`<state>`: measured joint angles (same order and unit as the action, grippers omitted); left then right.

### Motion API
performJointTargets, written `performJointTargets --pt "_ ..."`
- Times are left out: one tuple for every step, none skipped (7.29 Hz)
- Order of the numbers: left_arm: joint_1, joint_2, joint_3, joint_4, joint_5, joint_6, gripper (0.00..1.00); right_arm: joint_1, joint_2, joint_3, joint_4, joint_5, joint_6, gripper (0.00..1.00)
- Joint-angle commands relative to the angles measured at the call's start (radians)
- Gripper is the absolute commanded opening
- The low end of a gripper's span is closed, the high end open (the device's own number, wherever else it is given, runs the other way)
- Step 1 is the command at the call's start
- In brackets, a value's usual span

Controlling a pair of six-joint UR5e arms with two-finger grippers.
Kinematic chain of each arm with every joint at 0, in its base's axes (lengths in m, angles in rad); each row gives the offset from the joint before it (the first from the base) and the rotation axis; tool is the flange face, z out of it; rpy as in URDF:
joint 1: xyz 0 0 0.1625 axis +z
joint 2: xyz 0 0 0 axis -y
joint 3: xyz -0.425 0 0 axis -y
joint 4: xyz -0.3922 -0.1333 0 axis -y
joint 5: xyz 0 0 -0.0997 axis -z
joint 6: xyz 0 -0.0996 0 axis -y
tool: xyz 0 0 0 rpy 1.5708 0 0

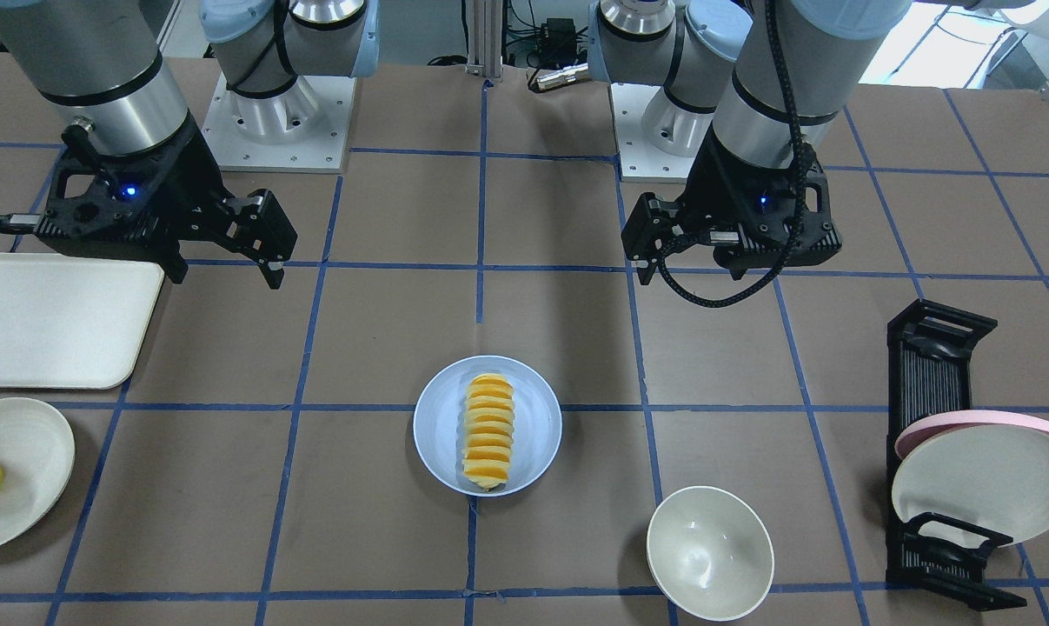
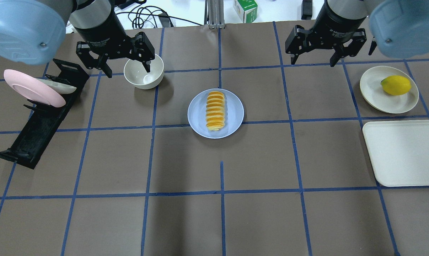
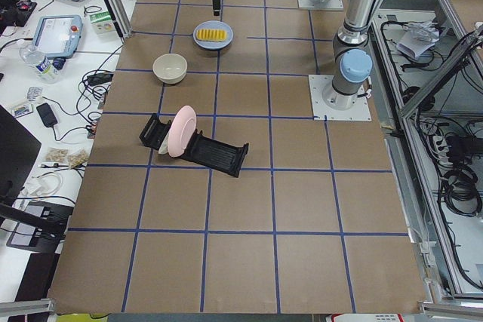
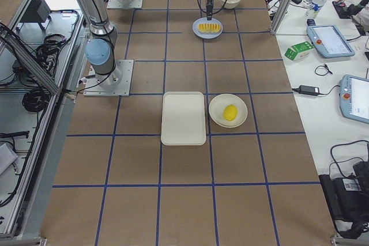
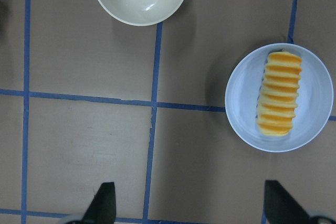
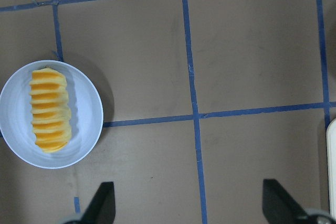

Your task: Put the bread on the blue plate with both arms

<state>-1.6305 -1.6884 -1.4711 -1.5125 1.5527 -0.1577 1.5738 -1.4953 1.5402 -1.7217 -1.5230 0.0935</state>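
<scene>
The bread [image 2: 215, 110], an orange and pale yellow sliced loaf, lies lengthwise on the blue plate [image 2: 199, 114] at the table's middle; both also show in the front view, bread [image 1: 488, 430] on plate [image 1: 441, 428]. My left gripper [image 2: 128, 71] is open and empty, raised above the table, left of the plate. My right gripper [image 2: 313, 62] is open and empty, raised on the plate's other side. The left wrist view shows the bread [image 5: 278, 100] on the plate [image 5: 241, 103] beyond the open fingers [image 5: 105, 205]. The right wrist view shows the same bread [image 6: 49, 109].
A cream bowl [image 2: 136, 76] stands left of the blue plate. A black dish rack [image 2: 40, 121] with a pink plate [image 2: 29, 89] is at the left. A white tray [image 2: 406, 153] and a cream plate [image 2: 374, 90] with a yellow fruit [image 2: 395, 85] are at the right.
</scene>
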Motion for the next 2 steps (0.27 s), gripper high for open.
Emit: performJointTargets --pt "0.0 -0.001 0.0 0.0 0.001 0.0 1.0 0.0 -0.002 -0.006 0.001 0.001 0.0 1.0" --pt "0.0 0.001 0.0 0.0 0.001 0.001 1.0 0.0 0.003 -0.009 0.001 0.0 -0.001 1.0"
